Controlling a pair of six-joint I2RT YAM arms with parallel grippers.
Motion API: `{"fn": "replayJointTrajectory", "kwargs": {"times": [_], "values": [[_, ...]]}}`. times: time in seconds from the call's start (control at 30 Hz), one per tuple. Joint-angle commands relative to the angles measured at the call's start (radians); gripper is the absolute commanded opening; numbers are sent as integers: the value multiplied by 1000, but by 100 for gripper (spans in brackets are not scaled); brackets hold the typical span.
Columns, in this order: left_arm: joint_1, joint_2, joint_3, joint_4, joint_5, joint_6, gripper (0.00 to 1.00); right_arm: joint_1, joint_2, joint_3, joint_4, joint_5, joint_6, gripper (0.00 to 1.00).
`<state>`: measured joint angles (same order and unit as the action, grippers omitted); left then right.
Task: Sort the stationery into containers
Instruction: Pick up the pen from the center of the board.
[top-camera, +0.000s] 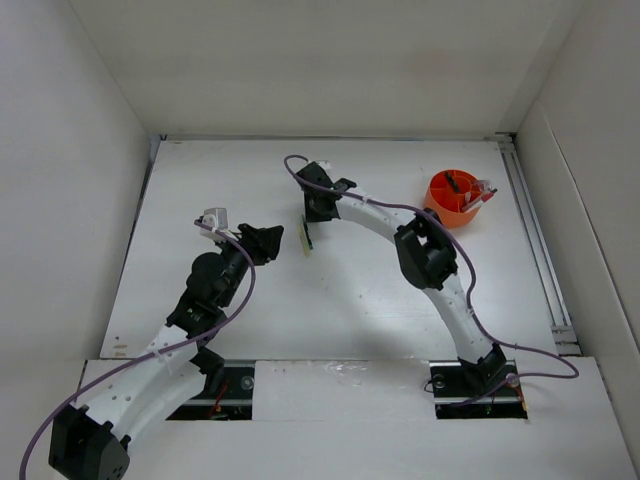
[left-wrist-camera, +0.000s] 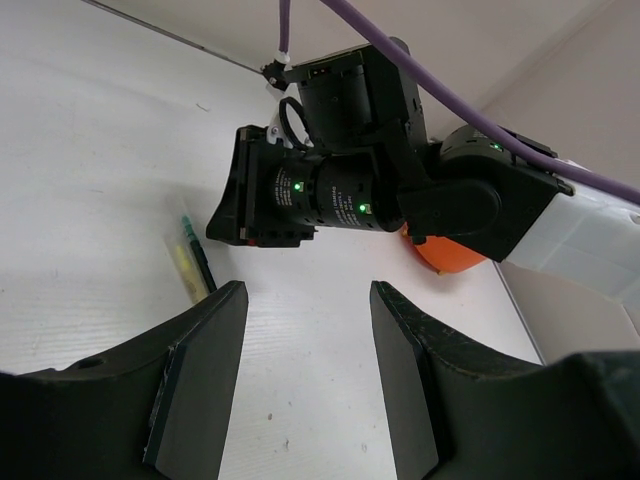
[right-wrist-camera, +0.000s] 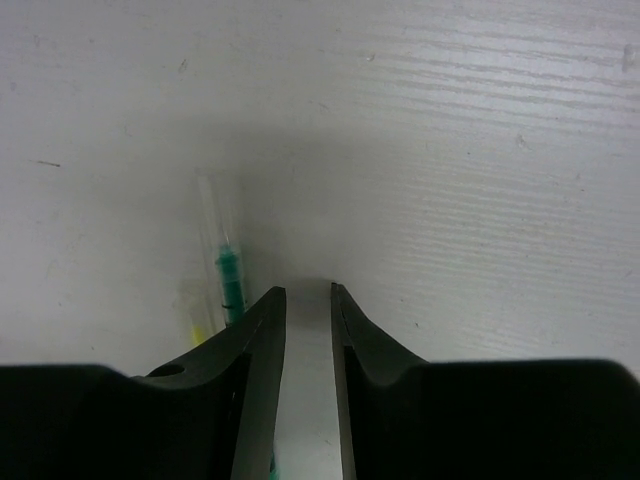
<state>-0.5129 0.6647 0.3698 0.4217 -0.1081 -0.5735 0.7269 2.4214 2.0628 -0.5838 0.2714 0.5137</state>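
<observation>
A yellow pen and a black-and-green one lie flat on the table at mid-centre. My right gripper (top-camera: 309, 224) hangs directly over them, pointing down. In the right wrist view the pens lie just left of the left finger, outside the narrow gap of my right gripper (right-wrist-camera: 308, 290), and only bare table shows in that gap. My left gripper (top-camera: 272, 243) stands open and empty a little to the pens' left, and in the left wrist view the pens are beyond its left finger. The orange organiser (top-camera: 441, 208) at the back right holds black-handled scissors (top-camera: 459, 182) and pink pens (top-camera: 483, 191).
A purple cable (top-camera: 430, 215) loops along the right arm, and another runs along the left arm. White walls close the table on three sides, and a metal rail (top-camera: 535, 240) runs down the right edge. The organiser (left-wrist-camera: 448, 256) shows behind the right arm in the left wrist view.
</observation>
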Motion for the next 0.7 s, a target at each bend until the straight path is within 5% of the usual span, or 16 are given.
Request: {"fn": "replayJointTrajectory", "kwargs": {"times": [0.0,0.2,0.67], "values": [[5,-13,-6,38,8,6,48,2,-103,-18,39,-3,9,31],[5,-4,3,38,8,6,48,11,-76,60,3,-89,9,47],[5,-13,3,38,8,6,48,20,70,169,-47,-67,0,38]]}}
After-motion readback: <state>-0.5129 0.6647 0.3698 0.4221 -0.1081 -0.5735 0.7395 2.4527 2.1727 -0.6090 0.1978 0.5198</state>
